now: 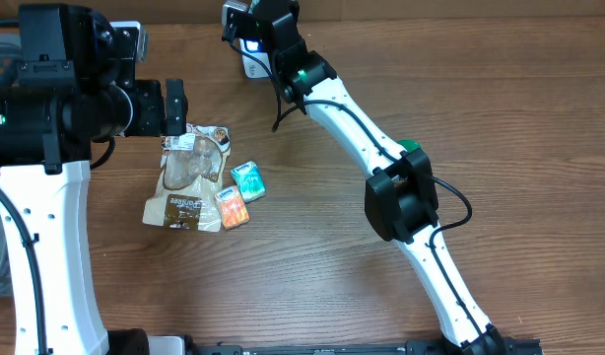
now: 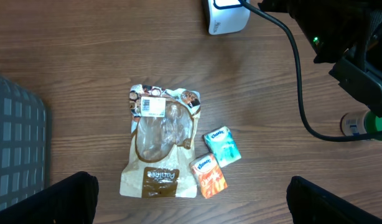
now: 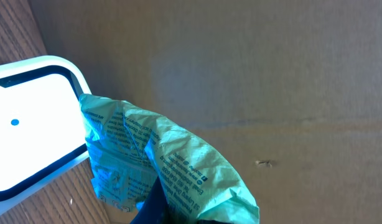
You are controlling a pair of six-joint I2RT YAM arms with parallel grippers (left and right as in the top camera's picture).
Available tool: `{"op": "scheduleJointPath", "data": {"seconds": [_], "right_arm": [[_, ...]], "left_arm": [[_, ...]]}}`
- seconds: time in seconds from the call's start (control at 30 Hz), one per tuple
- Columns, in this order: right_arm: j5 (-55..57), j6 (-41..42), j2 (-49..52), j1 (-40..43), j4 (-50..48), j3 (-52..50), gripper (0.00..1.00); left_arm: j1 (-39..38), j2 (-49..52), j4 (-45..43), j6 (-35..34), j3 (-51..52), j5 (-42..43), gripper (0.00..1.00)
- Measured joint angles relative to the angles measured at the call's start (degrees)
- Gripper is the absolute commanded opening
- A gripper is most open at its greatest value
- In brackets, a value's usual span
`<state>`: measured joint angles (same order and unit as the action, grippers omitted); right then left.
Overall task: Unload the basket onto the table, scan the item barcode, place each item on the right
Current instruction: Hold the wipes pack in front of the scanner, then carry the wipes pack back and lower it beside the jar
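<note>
**Right gripper [image 1: 245,32] is holding a green packet [image 3: 163,165] up to the white scanner [image 1: 255,65] at the 12 o'clock edge of the table [image 1: 519,118].**

In the right wrist view the right jaws are clenching the crumpled green packet from its 6 o'clock end. The packet's printed face is sitting at 3 o'clock of the scanner's lit window, and its edge is meeting the scanner's rim. The left gripper [image 1: 175,108] is hanging with its jaws spread wide, grasping nothing, over the 12 o'clock end of a brown snack bag [image 1: 189,187]. That bag is lying flat at about 9 o'clock from the table's centre, with a white barcode label [image 2: 153,106] facing up near its 12 o'clock end. A teal tissue pack [image 1: 248,181] is lying at the bag's 3 o'clock. An orange tissue pack [image 1: 232,208] is lying at its 4 o'clock, against the bag's edge and just beside the teal one. A grey basket [image 2: 17,143] is showing at 9 o'clock in the left wrist view.
</note>
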<state>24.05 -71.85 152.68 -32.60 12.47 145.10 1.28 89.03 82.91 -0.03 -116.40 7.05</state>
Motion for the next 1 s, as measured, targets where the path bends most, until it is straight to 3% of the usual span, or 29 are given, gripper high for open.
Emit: {"op": "scheduleJointPath", "data": {"seconds": [0.23, 0.5, 0.8, 1.0], "right_arm": [[-0.61, 6.12, -0.26, 0.00, 1.29, 0.00, 0.04], [-4.37, 25.07, -9.44, 0.85, 12.68, -0.92, 0.04], [-5.66, 55.60, -33.51, 1.49, 45.99, -0.22, 0.04], [-6.01, 76.70, -38.60, 2.10, 72.28, 0.55, 0.04]], "left_arm": [[0.00, 0.00, -0.02, 0.00, 0.00, 0.00, 1.00], [0.00, 0.00, 0.00, 0.00, 0.00, 0.00, 1.00], [0.00, 0.00, 0.00, 0.00, 0.00, -0.02, 1.00], [0.00, 0.00, 0.00, 0.00, 0.00, 0.00, 1.00]]}}
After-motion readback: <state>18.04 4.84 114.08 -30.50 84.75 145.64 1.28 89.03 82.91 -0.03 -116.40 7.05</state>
